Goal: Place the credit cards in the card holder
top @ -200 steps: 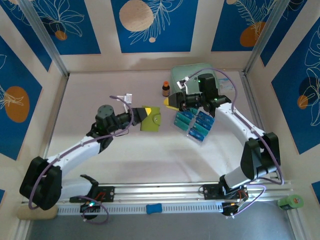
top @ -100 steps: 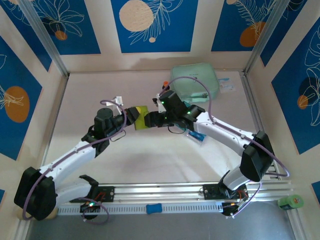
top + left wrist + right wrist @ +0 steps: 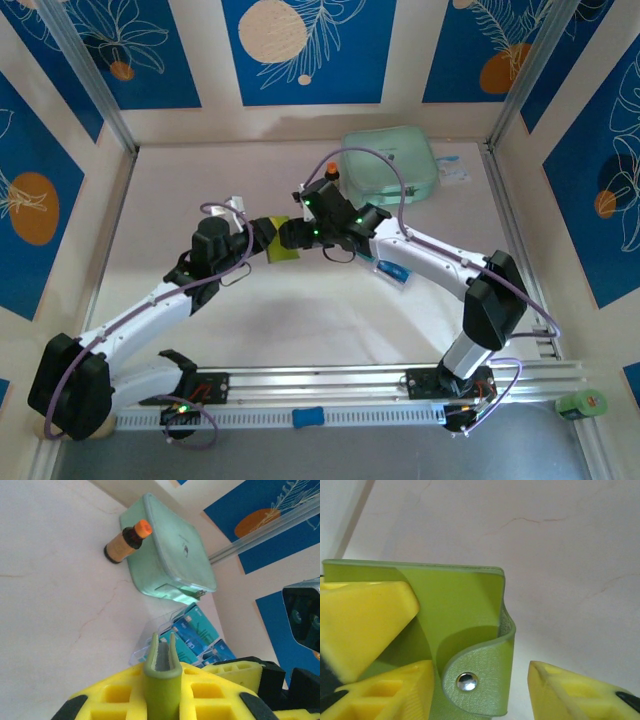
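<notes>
The olive-green card holder (image 3: 281,250) hangs above the table, pinched edge-on in my left gripper (image 3: 268,243), which is shut on it. In the left wrist view the card holder (image 3: 162,652) stands between the yellow jaws of my left gripper (image 3: 162,674). My right gripper (image 3: 292,236) is open right beside it. In the right wrist view the snap flap (image 3: 470,680) of the card holder (image 3: 460,605) lies between the spread fingers of my right gripper (image 3: 480,669), with a gap on the right side. Teal credit cards (image 3: 192,632) sit in a clear tray, partly under my right arm (image 3: 394,270).
A mint-green zip case (image 3: 388,163) lies at the back right, with a small brown bottle with an orange cap (image 3: 332,172) at its left. Both appear in the left wrist view, the case (image 3: 170,550) and the bottle (image 3: 125,544). Tall walls enclose the table.
My right arm swung left to the card holder, uncovering the mint case. My left gripper kept its hold and shifted slightly left.
</notes>
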`<state>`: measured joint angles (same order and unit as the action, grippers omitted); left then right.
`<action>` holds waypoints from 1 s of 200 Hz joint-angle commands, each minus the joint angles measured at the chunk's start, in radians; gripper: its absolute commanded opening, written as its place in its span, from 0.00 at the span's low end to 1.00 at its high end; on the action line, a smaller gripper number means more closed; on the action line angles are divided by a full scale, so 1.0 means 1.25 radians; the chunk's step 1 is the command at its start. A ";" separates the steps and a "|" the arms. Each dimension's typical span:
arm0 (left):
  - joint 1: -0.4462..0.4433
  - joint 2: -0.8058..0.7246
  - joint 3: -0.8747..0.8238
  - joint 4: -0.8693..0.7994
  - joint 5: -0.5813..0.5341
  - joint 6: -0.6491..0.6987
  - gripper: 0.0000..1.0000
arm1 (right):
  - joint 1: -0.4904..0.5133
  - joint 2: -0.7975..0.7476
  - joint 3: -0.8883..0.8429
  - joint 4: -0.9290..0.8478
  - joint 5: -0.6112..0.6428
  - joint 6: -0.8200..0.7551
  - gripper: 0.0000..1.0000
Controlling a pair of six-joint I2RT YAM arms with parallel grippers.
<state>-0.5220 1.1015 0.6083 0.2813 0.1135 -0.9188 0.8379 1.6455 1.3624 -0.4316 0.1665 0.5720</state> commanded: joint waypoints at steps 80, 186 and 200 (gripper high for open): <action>-0.017 -0.014 0.017 0.042 0.026 0.004 0.00 | 0.016 0.055 -0.031 -0.030 0.107 0.029 0.23; -0.020 -0.049 0.009 0.045 0.031 -0.009 0.00 | -0.087 0.058 -0.206 0.053 0.064 0.073 0.00; -0.020 -0.049 0.010 0.047 0.032 -0.011 0.00 | -0.095 0.047 -0.207 0.050 0.062 0.066 0.00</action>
<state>-0.5365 1.0721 0.5911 0.2417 0.1280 -0.9165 0.7513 1.7126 1.1271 -0.3069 0.2028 0.6529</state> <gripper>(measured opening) 0.135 0.054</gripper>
